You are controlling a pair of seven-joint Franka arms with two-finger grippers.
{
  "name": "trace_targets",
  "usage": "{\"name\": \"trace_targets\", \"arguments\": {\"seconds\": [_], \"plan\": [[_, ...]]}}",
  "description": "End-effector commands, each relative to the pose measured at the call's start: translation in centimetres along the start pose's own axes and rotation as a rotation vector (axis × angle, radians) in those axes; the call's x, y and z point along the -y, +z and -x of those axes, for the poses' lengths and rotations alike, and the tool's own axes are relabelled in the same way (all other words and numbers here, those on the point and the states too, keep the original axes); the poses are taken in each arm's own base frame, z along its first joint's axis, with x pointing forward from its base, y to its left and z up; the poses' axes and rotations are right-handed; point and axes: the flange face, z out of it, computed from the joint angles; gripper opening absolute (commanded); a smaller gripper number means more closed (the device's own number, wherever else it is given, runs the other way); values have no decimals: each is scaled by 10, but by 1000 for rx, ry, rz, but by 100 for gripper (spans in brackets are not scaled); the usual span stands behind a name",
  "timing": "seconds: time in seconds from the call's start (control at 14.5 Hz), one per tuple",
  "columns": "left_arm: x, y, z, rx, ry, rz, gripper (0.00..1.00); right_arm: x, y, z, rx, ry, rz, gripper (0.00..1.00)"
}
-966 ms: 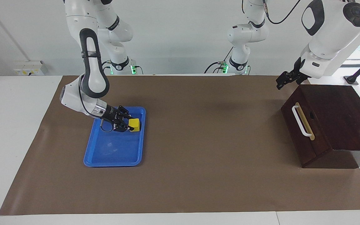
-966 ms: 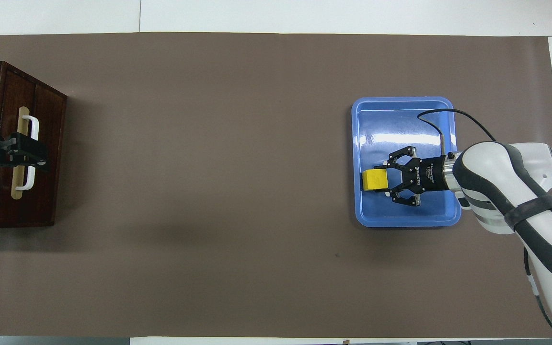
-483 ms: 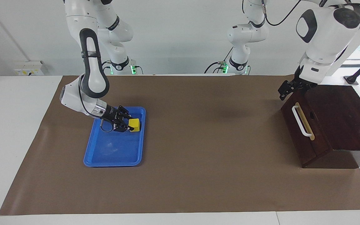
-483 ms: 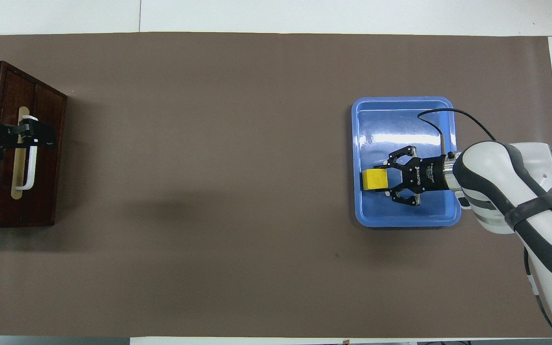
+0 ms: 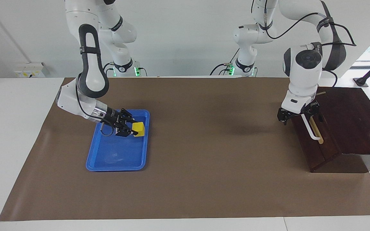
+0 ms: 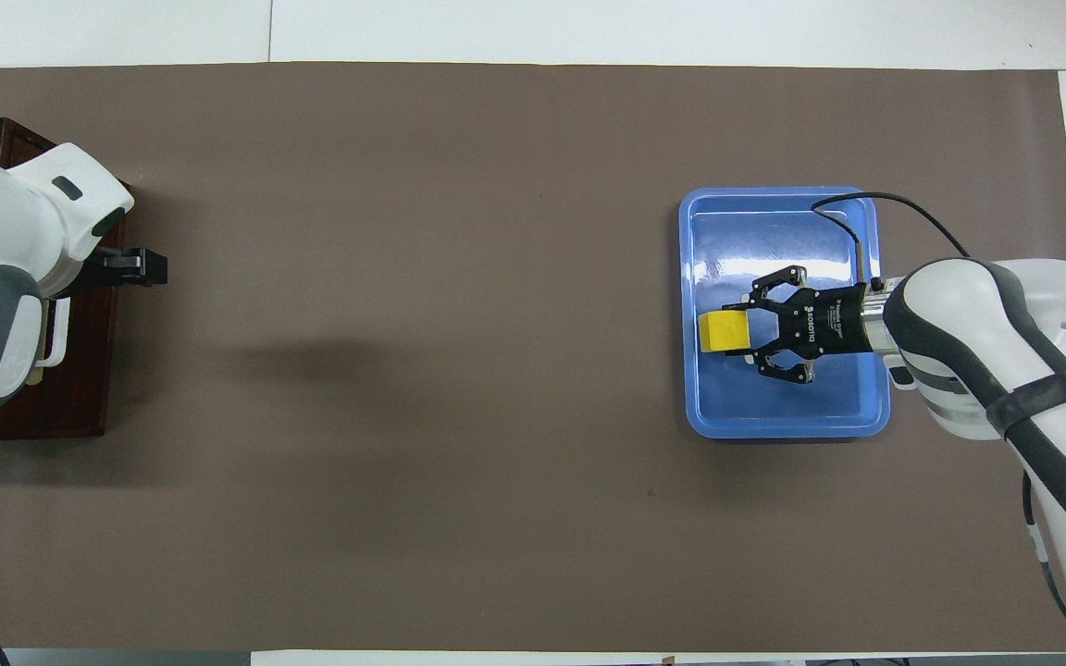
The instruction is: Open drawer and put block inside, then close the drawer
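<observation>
In the facing view, the small bright yellow cube block [image 5: 139,129] sits left of centre in the frame, over the upper corner of the shallow blue plastic tray [image 5: 114,160]. The right gripper [image 5: 134,128] is clamped on its sides, reaching in low and slantwise from the frame's left. That angle suits carrying the block away sideways. I cannot tell whether the block is clear of the tray floor.

At the right of the frame, the left gripper [image 5: 297,113] hangs with its jaws apart at the upper end of the white bar handle [image 5: 312,131]. The handle is on the wide drawer [image 5: 313,150] of the dark brown wooden box [image 5: 348,115]. The drawer front lies flush, so it is not yet open. The jaws look set to straddle the bar for a pull, though contact is not clear. A second ago this gripper was up above the box's upper corner; now it is down at handle height with the wrist turned over.

In the overhead view, the block is right of centre, held over the tray's left end and slightly higher in the frame than a second ago. At the left edge, the left arm's white wrist now covers most of the drawer front and handle, which showed plainly before. One dark finger pokes out over the brown-covered bench [image 6: 403,370].
</observation>
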Motion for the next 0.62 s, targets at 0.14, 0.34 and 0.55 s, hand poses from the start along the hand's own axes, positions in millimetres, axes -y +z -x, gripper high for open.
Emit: {"name": "trace_targets", "arguments": {"seconds": [0.14, 0.34, 0.55], "plan": [[17, 35, 13, 9, 13, -22, 100, 46, -17, 78, 4, 23, 51, 0], [14, 45, 16, 5, 16, -14, 100, 56, -9, 125, 5, 39, 52, 0], [-3, 59, 23, -18, 33, 7, 100, 57, 6, 166, 3, 41, 64, 0]]}}
